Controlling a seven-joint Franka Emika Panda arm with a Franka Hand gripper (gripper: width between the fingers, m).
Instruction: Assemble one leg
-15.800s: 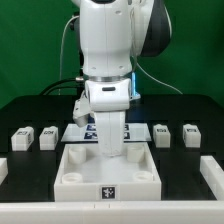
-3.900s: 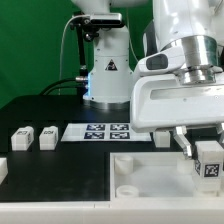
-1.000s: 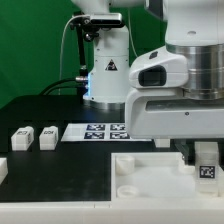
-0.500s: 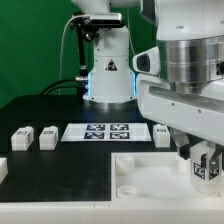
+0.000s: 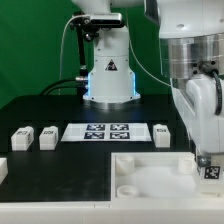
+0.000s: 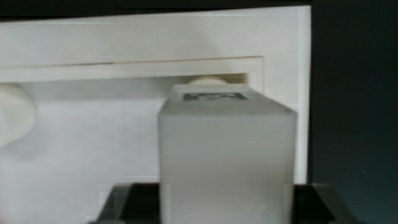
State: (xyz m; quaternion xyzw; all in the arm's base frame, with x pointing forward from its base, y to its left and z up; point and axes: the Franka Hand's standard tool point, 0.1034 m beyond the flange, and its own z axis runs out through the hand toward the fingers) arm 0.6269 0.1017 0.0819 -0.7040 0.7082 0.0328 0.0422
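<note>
**Leg gripped at the panel's right side**

At the exterior view's left edge, a white part (image 5: pixel 3 168) is cut off by the frame. Beside it, two loose legs sit close together on the black table (image 5: pixel 60 185): the first loose leg (image 5: pixel 21 138) and the second loose leg (image 5: pixel 47 136), each with its tag facing the camera. Next along, the marker board (image 5: pixel 105 132) lies flat in front of the arm's base (image 5: pixel 108 75). A third loose leg (image 5: pixel 163 133) rests just past the board's right end.

Below these, the white square panel (image 5: pixel 150 158) fills the lower right of the frame. Over its right side hangs the gripper (image 5: pixel 210 160) — its jaws are clamped on the leg (image 5: pixel 212 172), which stands upright with its tag toward the camera.

In the wrist view, the leg (image 6: pixel 226 150) stands in the centre as a tall block. The panel (image 6: pixel 107 50) spreads beyond it, and a rounded socket (image 6: pixel 210 82) shows just past the leg's tip. Whether the leg touches the panel cannot be told.
</note>
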